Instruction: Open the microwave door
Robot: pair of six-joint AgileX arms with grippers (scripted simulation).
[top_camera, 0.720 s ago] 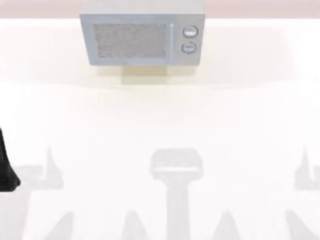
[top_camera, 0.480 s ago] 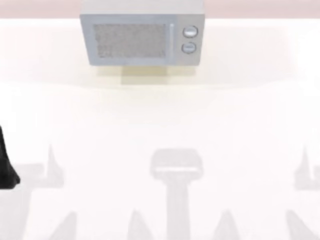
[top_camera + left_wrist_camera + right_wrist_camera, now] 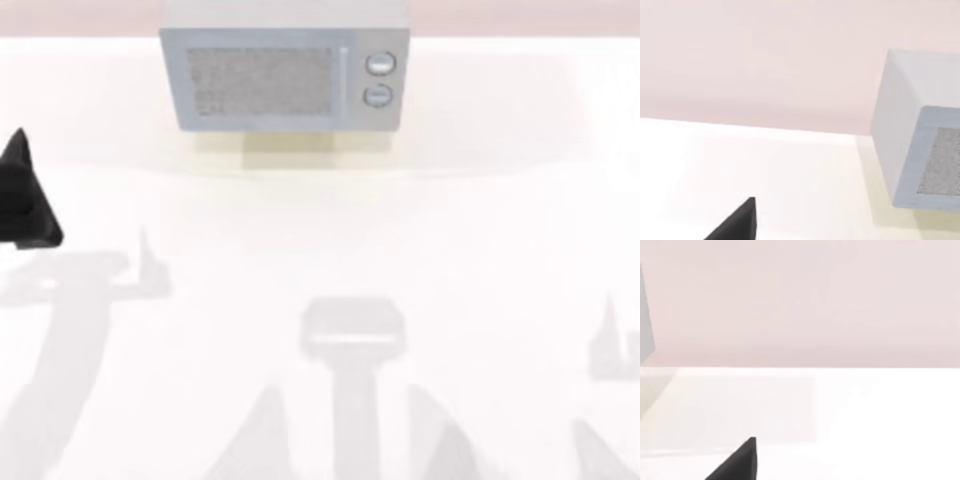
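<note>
Left gripper (image 3: 22, 200) hovers at the surface's left edge, well apart from the microwave (image 3: 285, 75) (door (image 3: 260, 82) shut); finger spread perhaps hidden, cannot tell.

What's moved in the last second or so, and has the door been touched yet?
The left tool moved up the table's left edge toward the microwave, still well clear of it. Nothing grasped. The microwave door stays shut; the right arm is out of the top view.
</note>
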